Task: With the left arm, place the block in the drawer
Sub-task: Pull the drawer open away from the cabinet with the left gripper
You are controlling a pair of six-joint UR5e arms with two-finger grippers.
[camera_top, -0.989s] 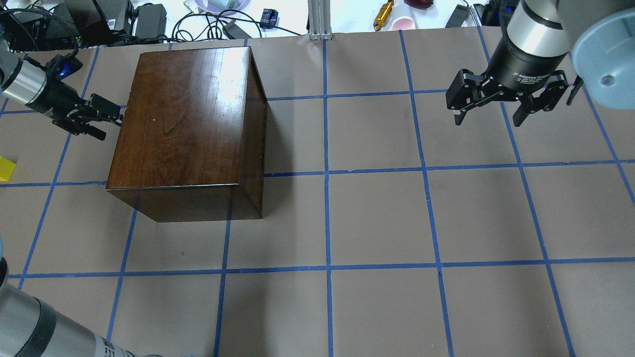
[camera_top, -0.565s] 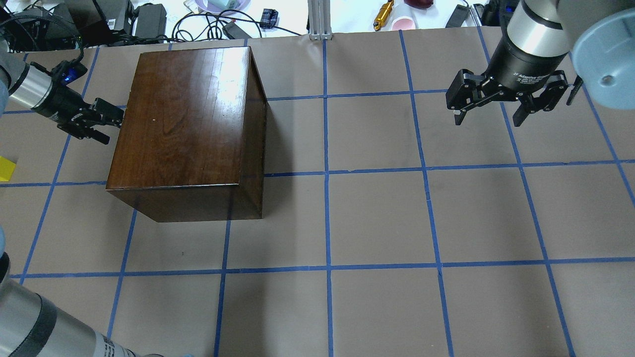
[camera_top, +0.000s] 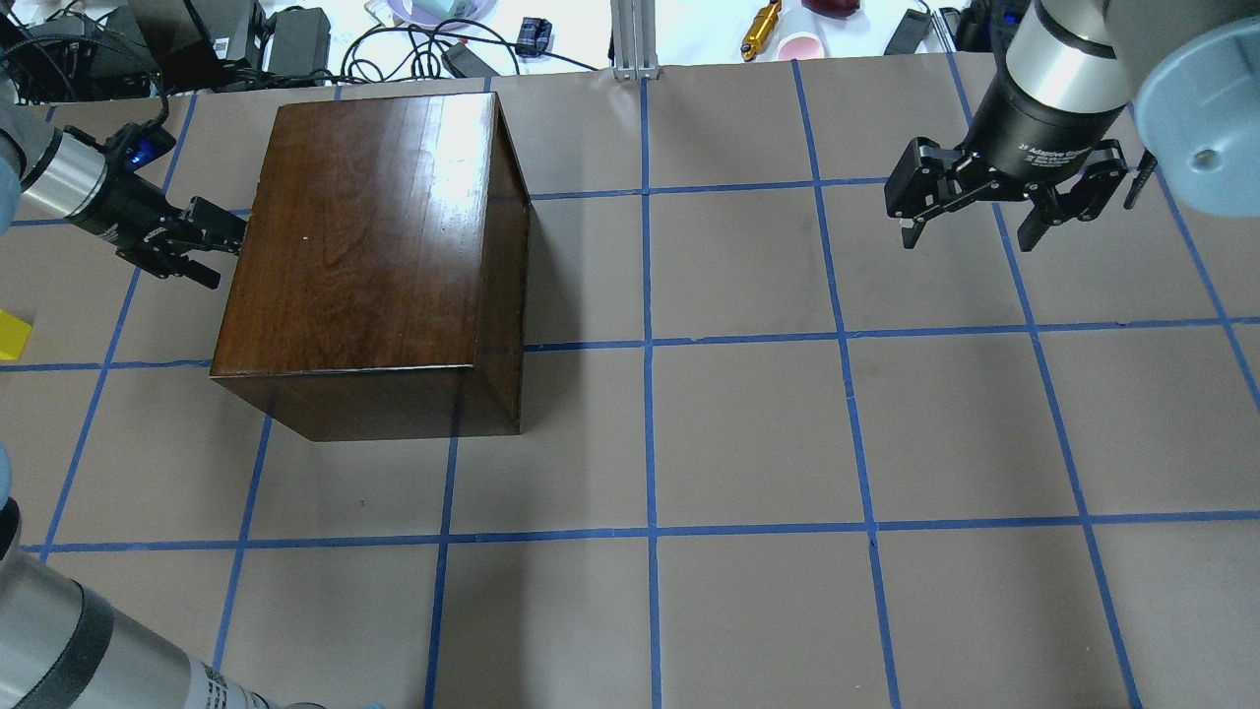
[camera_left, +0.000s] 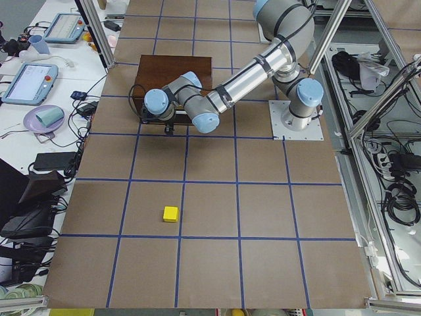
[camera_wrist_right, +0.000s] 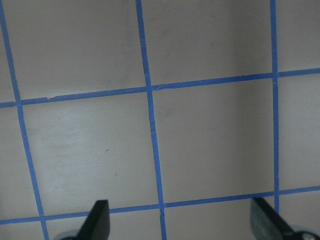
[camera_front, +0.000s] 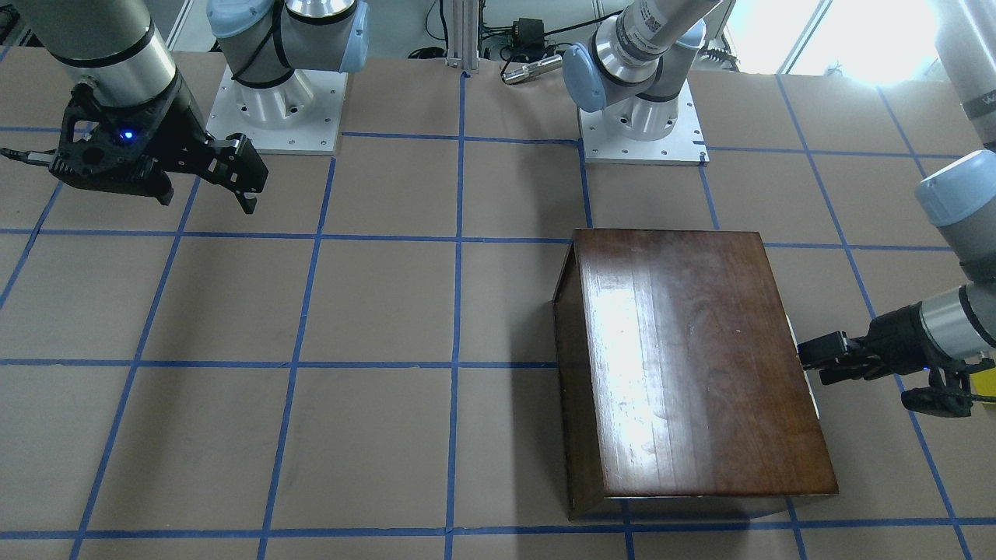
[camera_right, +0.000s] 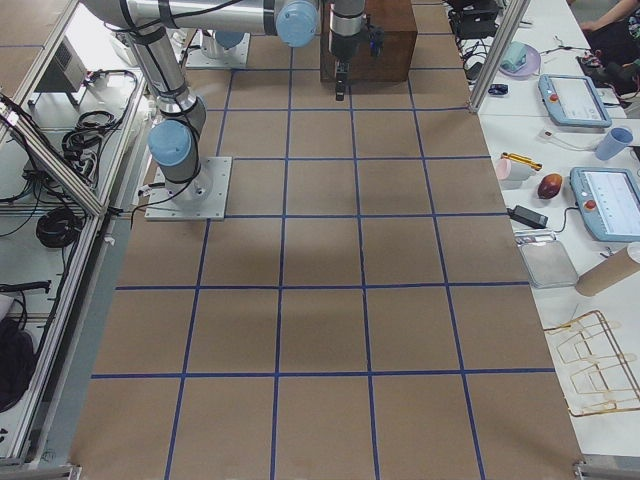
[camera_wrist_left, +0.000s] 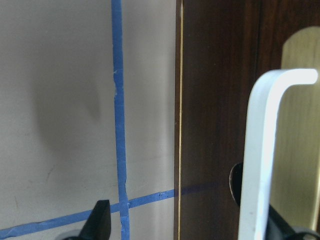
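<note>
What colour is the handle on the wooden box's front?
The handle is white, over a brass-coloured plate; best seen in the left wrist view.

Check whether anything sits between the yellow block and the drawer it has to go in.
Nothing lies on the table between the block and the cabinet. But the drawer looks shut, so its dark front panel closes off the inside. The left hand, open, is at the white handle.

Brown table [camera_top: 748, 433] carrying a blue tape grid [camera_top: 647, 295], box [camera_top: 364, 246] sitting at ten o'clock, block [camera_top: 12, 335] lying at nine o'clock.
</note>
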